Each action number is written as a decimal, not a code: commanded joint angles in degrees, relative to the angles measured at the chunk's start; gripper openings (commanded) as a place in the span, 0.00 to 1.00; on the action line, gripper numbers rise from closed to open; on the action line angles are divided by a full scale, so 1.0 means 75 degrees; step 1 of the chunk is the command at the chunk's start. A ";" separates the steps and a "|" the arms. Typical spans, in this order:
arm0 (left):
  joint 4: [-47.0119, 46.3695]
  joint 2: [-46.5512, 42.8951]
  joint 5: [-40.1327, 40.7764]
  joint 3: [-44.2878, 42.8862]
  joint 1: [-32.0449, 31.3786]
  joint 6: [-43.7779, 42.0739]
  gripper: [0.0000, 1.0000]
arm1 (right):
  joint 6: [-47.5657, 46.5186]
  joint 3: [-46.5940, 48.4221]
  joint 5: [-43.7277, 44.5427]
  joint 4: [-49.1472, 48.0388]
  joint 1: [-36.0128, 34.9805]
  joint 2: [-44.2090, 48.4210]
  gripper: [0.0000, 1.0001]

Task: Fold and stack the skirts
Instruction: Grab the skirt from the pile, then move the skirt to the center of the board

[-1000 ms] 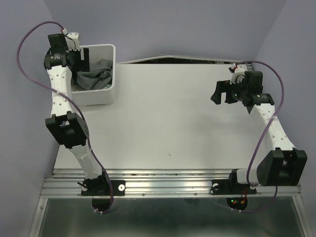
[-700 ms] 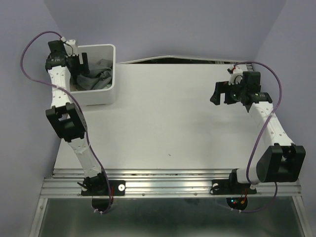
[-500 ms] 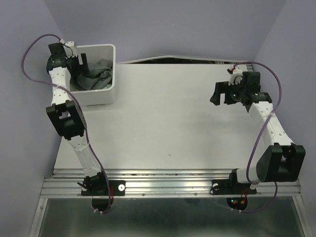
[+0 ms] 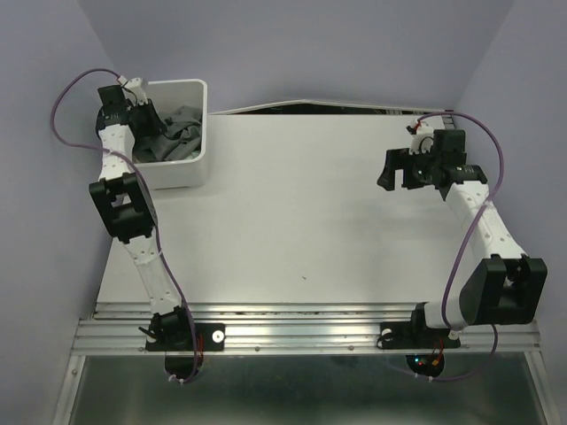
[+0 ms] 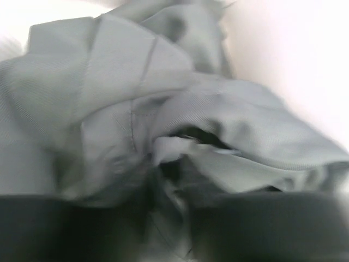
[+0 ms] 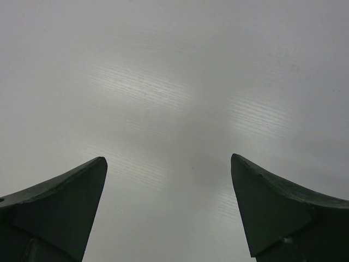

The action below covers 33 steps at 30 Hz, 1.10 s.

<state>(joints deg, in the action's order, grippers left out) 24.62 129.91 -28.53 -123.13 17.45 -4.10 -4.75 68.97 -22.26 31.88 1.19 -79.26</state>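
one left pincer point(image 4: 146, 118) amid crumpled skirts point(image 5: 180, 109), grip unclear; one right pincer point(image 6: 168, 158) wide open, empty

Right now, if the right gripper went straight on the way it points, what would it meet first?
Probably the bare table: the right gripper has only tabletop ahead between its open jaws. How far off is unclear.
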 commanded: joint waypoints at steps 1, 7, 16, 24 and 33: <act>-0.0716 -0.0269 -0.1654 -0.0141 0.0180 0.0440 0.07 | -0.0058 0.0519 0.0050 0.0085 0.0040 -0.0084 1.00; -0.1523 -0.1824 -0.2043 0.0117 0.0333 0.0828 0.00 | 0.0001 0.0542 -0.0219 0.0062 0.0040 -0.0037 1.00; -0.3117 -0.3691 -0.2078 0.0093 0.0333 0.1787 0.00 | 0.0130 0.0449 -0.0383 -0.0102 0.0040 0.0174 1.00; -0.4899 -0.4500 -0.2616 -0.0234 0.0135 0.3649 0.00 | 0.0142 0.0589 -0.0652 -0.0184 0.0040 0.0232 1.00; -0.5791 -0.5765 -0.2981 0.0163 -0.1329 0.3161 0.00 | 0.0212 0.0695 -0.0852 -0.0184 0.0040 0.0549 1.00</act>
<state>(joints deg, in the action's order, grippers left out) -10.90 94.26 -48.62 -122.28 12.43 21.89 -3.79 70.39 -27.24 32.60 1.19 -78.37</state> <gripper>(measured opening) 0.037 0.999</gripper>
